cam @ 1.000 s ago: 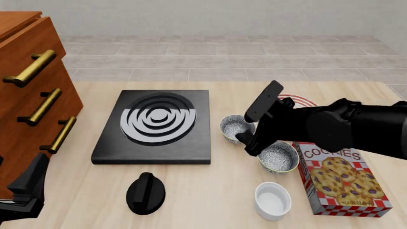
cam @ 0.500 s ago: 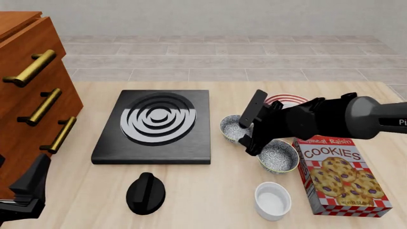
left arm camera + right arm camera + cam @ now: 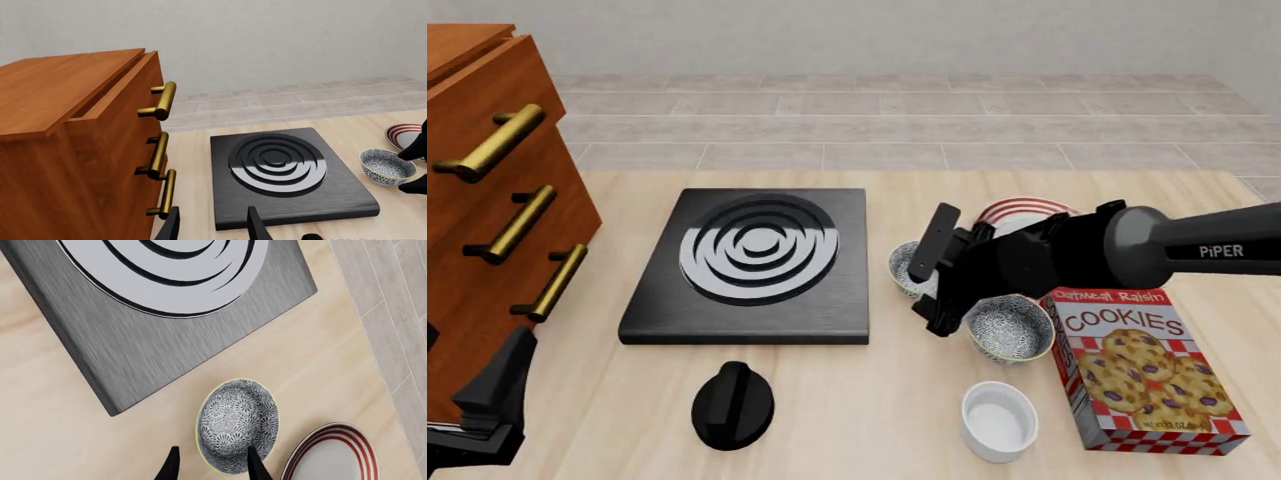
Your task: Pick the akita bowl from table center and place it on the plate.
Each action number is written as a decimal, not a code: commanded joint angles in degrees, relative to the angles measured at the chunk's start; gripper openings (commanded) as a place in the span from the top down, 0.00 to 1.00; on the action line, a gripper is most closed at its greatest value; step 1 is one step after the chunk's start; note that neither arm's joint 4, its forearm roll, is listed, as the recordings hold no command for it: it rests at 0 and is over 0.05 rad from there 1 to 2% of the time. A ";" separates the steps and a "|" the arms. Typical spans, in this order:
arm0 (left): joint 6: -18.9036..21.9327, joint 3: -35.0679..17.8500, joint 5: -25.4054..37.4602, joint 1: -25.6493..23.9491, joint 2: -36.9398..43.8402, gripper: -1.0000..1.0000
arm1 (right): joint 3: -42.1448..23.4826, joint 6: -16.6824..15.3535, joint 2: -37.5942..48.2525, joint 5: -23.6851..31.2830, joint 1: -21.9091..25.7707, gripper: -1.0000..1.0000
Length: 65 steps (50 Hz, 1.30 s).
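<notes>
blue-grey patterning marks the akita bowl [image 3: 904, 265], which stands upright on the light wooden table [image 3: 854, 400] at the tip end of the right gripper [image 3: 929, 279]. the right gripper's fingers are spread wide, and nothing is pinched between them. in the right wrist view the bowl is seen just ahead of the fingertips [image 3: 252, 460], with one finger overlapping its rim. whether the rim is touched cannot be told. in the front view one finger is seen beyond the bowl and the other on its near side, and much of the bowl is hidden behind the gripper.

the plate [image 3: 1030, 208], white with red rings, lies just beyond the gripper's wrist, near the bowl but apart from it, and nothing is seen resting on it. a second speckled bowl [image 3: 1010, 327] with a yellow-green rim is set just beside the gripper's near finger. a plain white bowl [image 3: 1000, 420] and a cookies box [image 3: 1141, 365] are placed further towards the near edge of the table. a black hob plate [image 3: 754, 262] with grey rings lies on the far side of the akita bowl from the gripper.

the left gripper [image 3: 212, 227] is held well apart from all of this, next to the wooden drawer unit [image 3: 73, 150]. its fingers are parted with nothing between them.
</notes>
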 commanded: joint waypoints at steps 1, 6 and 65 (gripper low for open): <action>1.48 0.00 0.79 -0.22 -1.09 0.00 | -0.41 0.04 2.99 -1.40 1.02 0.00; 1.48 -0.02 0.73 -0.38 -0.97 0.00 | -0.78 0.96 3.70 -1.01 1.76 0.00; 1.39 -0.02 0.83 -1.09 -0.75 0.00 | -5.62 4.77 -2.45 3.07 1.64 1.00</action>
